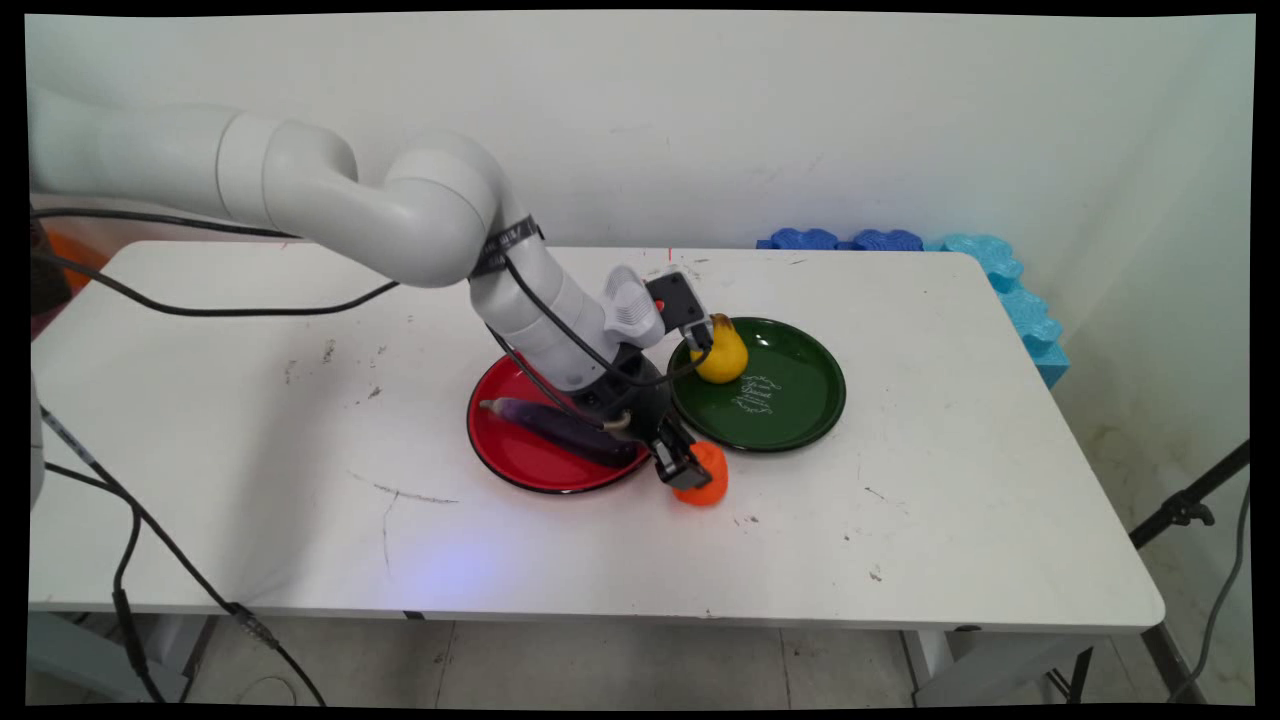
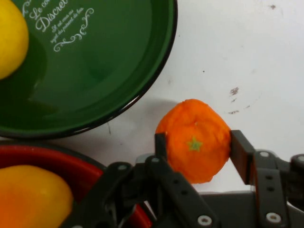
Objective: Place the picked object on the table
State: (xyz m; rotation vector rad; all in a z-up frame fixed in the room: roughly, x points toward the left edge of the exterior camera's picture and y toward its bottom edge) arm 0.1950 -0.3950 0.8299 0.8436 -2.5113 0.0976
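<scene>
Part of the orange [image 1: 708, 472] is covered by the gripper [image 1: 681, 470] in the main view. The far rim of the red plate [image 1: 520, 462] beside it is hidden behind the arm. In the hand view the green plate [image 2: 118, 71], the lemon [image 2: 9, 38] on it and a yellow-orange fruit [image 2: 33, 197] are cut off by the edges. The plate's lettering cannot be read fully.

Your white arm [image 1: 420, 215] reaches in from the left and bends steeply down, its black two-finger gripper [image 2: 194, 145] low, fingers [image 2: 241, 153] closed against what sits between them.
</scene>
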